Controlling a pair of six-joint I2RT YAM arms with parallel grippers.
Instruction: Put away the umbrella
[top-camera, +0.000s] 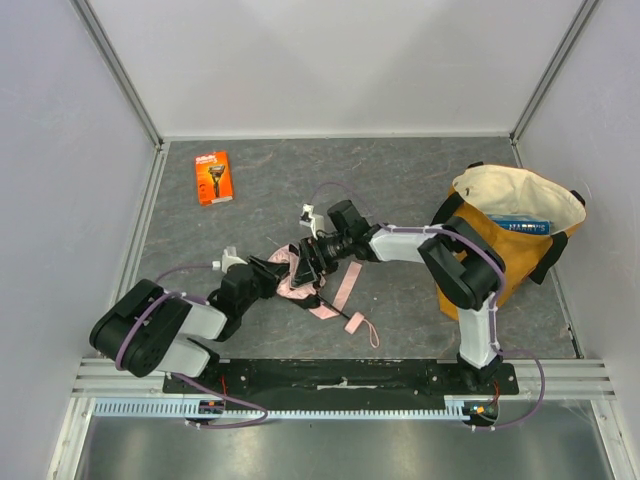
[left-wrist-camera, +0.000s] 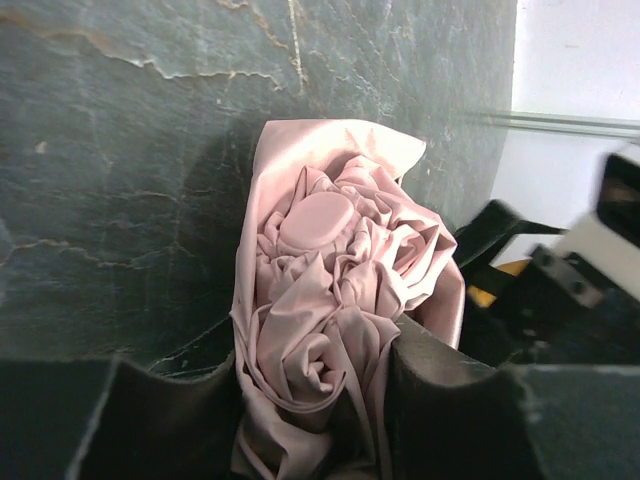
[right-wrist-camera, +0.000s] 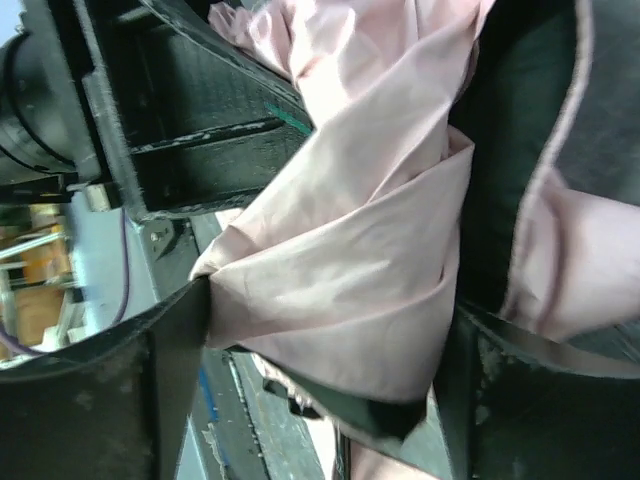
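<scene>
At the upper left of the top view an orange razor pack (top-camera: 213, 177) is lying well apart from the work. Lower left of centre, the left gripper (top-camera: 272, 272) is gripping the crumpled pink canopy of the umbrella (top-camera: 300, 280), its fingers (left-wrist-camera: 440, 400) pressing in on both sides of the bundle. The umbrella is lying collapsed but loose on the dark table (top-camera: 400, 170) in the middle of the frame, with its closure strap (top-camera: 346, 285) and wrist loop (top-camera: 372, 331) trailing toward the lower right. Just right of it, the right gripper (top-camera: 312, 257) is standing wide around another fold of fabric; whether it is pinching or only touching, I cannot tell. At the far right the mustard tote bag (top-camera: 500, 265) is sitting open, well apart. By my judgement, gathering is underway, while wrapping and stowing are not yet done.
</scene>
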